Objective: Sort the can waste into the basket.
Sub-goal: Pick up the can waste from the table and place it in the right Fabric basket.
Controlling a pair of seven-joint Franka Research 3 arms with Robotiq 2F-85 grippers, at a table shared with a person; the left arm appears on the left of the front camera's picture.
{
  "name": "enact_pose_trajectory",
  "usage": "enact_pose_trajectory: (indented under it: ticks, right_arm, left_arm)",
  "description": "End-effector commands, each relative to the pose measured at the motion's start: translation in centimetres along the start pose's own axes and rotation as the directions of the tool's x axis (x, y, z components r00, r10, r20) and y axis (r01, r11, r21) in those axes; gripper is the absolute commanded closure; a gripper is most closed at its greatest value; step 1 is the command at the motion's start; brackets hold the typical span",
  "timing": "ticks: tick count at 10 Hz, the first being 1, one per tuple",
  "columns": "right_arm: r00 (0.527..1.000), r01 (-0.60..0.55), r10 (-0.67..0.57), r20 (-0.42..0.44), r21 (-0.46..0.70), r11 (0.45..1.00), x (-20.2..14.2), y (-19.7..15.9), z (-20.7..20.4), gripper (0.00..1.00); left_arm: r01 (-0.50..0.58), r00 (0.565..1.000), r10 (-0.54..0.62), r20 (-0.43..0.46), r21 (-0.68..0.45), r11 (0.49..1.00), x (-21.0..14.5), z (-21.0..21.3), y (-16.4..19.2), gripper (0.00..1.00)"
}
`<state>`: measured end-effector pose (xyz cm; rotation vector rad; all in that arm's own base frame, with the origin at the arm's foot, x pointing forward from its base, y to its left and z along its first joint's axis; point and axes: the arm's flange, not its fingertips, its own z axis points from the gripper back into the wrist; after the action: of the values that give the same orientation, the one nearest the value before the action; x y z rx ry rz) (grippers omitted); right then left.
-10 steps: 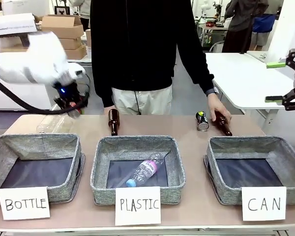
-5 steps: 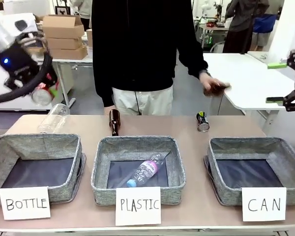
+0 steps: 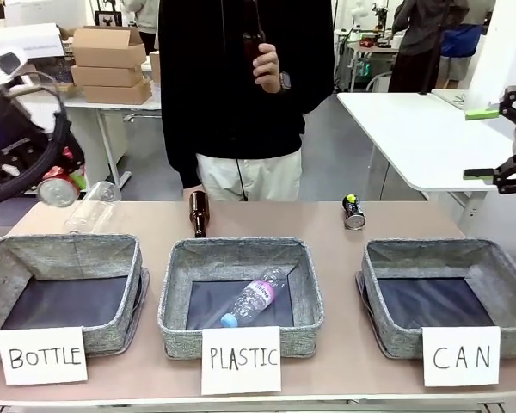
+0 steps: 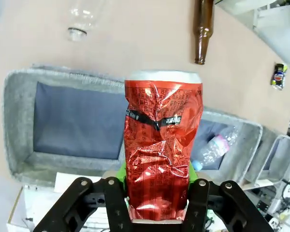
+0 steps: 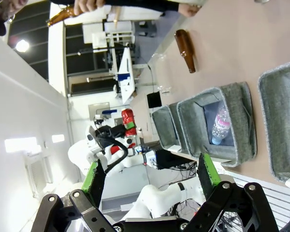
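Note:
A crumpled red can point(image 4: 162, 145) stands between the green pads of my left gripper point(image 4: 157, 195), which is shut on it. In the front view that gripper point(image 3: 67, 170) holds the red can point(image 3: 57, 191) in the air, above the table's far left corner. The dark can point(image 3: 354, 212) lies on the table behind the CAN basket point(image 3: 377, 292), far from both grippers. In the left wrist view the dark can point(image 4: 279, 76) is small at the right edge. My right gripper point(image 3: 497, 142) hangs open off the table's right side, and the right wrist view shows its fingers point(image 5: 150, 171) holding nothing.
A person stands across the table holding a brown bottle point(image 3: 253, 39) at chest height. Another brown bottle point(image 3: 198, 212) and a clear plastic bottle point(image 3: 90, 206) lie at the back. The PLASTIC basket point(image 3: 176, 292) holds a plastic bottle. The BOTTLE basket point(image 3: 0, 267) sits left.
My left gripper has carried the red can left and up from the table's back. The person lifted the brown bottle from beside the dark can to chest height.

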<state>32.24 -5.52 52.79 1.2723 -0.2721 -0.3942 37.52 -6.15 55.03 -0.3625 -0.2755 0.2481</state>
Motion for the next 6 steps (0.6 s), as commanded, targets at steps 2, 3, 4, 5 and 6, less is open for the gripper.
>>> enact_pose_trajectory:
  ticks: [2,3,4,5,6]
  right_arm:
    - [0.999,0.009,-0.008,0.049,-0.029,1.0,-1.0,0.5,3.1,0.0]
    - [0.991,-0.002,0.008,0.133,-0.045,0.999,-1.9,0.2,6.6,0.0]
    - [0.979,0.023,-0.015,0.203,-0.036,0.999,-2.1,-0.6,9.6,0.0]
    - [0.95,0.059,-0.039,0.311,-0.056,0.997,-2.2,-1.3,12.4,0.0]
    - [0.932,0.09,-0.078,0.355,-0.018,0.996,-2.3,-1.9,14.8,0.0]
  left_arm:
    - [0.212,0.976,-0.217,-0.032,-0.117,0.97,-0.5,-3.3,-3.5,0.56]
    - [0.409,0.906,-0.423,-0.009,-0.236,0.882,-0.2,-5.4,-10.3,0.56]
    - [0.533,0.833,-0.551,0.044,-0.332,0.778,-0.8,-5.9,-16.5,0.56]
    - [0.621,0.765,-0.635,0.106,-0.381,0.685,-2.0,-5.9,-22.2,0.56]
    - [0.695,0.708,-0.685,0.171,-0.339,0.634,-3.7,-6.6,-27.4,0.56]
